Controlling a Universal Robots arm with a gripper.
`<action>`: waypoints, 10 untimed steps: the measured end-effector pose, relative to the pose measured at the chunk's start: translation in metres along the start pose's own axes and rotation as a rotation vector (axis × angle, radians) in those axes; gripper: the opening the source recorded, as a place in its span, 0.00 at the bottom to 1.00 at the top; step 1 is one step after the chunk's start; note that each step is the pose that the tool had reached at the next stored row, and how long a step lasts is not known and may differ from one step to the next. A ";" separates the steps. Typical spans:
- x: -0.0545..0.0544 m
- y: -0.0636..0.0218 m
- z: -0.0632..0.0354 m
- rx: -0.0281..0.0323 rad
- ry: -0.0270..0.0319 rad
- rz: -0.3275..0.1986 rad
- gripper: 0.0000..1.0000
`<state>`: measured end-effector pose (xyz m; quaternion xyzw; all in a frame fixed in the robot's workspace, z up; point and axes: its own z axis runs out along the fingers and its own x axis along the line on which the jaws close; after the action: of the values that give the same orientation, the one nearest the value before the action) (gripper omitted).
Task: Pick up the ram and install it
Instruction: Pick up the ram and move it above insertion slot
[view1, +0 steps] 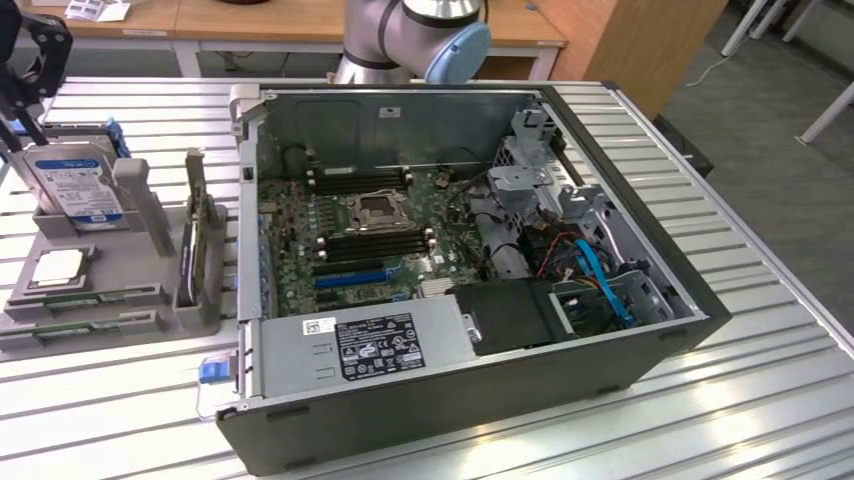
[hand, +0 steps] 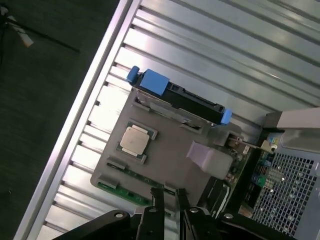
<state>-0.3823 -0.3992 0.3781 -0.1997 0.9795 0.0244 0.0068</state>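
Claw, part-open & empty, hovers by ram at PC case's 9 o'clock, ext. view; best gripped square across long edges.

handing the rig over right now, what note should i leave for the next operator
Gripper: open, holding nothing, hovering over the gray holder beside the computer case.
Ram: standing upright in a slot along the holder's edge, close to the fingertips.
Done: nothing visible; the ram is not picked up.
Left: pick up the ram and seat it in the black memory slots on the motherboard.
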 end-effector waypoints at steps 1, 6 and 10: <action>0.000 0.0000 0.0004 -0.0004 0.0009 -0.018 0.24; 0.000 -0.0001 0.0027 -0.0025 0.0049 -0.108 0.31; 0.000 -0.0002 0.0046 -0.0041 0.0082 -0.181 0.31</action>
<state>-0.3823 -0.3992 0.3734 -0.2877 0.9574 0.0249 0.0045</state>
